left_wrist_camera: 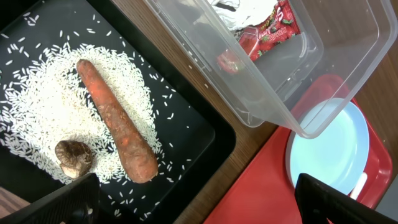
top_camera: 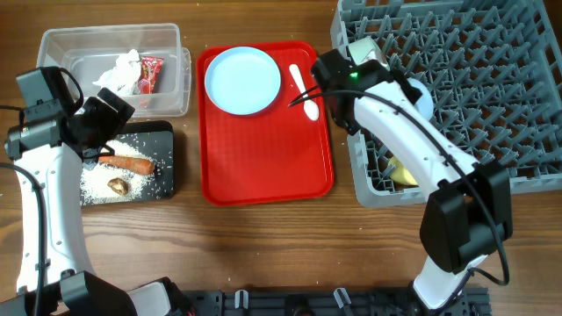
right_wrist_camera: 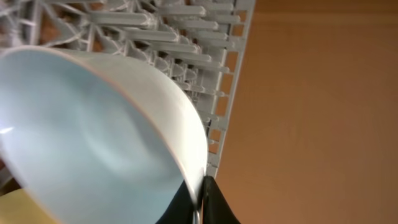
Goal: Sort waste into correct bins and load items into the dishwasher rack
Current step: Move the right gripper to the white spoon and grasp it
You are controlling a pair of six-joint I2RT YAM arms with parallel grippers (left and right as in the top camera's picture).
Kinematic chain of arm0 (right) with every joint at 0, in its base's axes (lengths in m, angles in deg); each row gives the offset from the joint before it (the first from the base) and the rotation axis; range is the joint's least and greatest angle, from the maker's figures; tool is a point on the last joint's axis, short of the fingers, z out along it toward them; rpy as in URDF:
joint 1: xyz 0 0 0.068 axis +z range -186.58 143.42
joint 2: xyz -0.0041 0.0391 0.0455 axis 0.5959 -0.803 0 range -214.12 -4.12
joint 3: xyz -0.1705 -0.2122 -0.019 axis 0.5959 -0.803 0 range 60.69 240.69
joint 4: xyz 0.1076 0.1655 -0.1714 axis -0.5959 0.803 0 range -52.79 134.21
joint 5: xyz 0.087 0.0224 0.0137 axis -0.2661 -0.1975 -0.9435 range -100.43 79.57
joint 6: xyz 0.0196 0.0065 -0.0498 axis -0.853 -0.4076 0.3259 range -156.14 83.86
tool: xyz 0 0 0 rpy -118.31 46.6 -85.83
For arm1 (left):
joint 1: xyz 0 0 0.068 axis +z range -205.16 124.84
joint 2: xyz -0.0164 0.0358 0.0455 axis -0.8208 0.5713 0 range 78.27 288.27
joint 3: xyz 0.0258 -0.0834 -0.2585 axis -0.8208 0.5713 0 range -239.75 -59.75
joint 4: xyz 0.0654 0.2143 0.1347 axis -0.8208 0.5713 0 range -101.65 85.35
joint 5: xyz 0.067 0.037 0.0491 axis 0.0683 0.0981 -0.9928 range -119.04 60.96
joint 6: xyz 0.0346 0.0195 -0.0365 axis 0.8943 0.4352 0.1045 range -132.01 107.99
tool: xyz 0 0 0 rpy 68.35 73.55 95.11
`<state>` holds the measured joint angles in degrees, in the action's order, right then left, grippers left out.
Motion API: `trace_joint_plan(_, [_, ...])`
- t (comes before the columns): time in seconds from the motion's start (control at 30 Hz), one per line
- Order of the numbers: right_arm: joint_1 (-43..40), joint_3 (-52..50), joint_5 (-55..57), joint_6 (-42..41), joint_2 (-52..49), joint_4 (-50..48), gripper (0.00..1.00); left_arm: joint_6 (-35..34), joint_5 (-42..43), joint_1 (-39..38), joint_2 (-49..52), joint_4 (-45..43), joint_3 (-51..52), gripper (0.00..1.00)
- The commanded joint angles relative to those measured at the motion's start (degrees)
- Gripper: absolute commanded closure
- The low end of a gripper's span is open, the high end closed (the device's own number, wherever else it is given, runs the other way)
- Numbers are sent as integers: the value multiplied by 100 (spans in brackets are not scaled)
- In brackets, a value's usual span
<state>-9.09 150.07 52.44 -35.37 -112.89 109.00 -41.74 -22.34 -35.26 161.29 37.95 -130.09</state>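
My right gripper is shut on the rim of a pale blue bowl, holding it tilted over the left edge of the grey dishwasher rack; from overhead only a sliver of the bowl shows beside the right gripper. A yellow cup lies in the rack below. My left gripper hangs open above the black tray, which holds rice, an orange carrot stick and a brown lump. The clear tub contains a red wrapper and white tissue.
A red tray lies between the bins and the rack, carrying a pale blue plate and a white plastic spoon. Bare wooden table runs along the front.
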Motion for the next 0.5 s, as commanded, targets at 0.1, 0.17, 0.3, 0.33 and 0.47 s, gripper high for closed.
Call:
trace_joint_plan(0.1, [649, -59, -1508, 229, -87, 94, 43, -74, 28, 15, -83, 0, -92, 0])
trace_joint_plan(0.17, [734, -59, -1499, 232, -87, 92, 4, -76, 28, 15, -83, 0, -92, 0])
trace_joint_plan(0.3, [769, -48, -1541, 219, -85, 24, 0, -76, 28, 15, -83, 0, -92, 0])
trace_joint_plan(0.33, [769, -22, -1541, 219, -83, -22, 0, -76, 28, 15, -83, 0, -92, 0])
trace_joint_plan(0.47, [769, 557, -1558, 203, -59, -90, 0, -76, 28, 15, -83, 0, -92, 0])
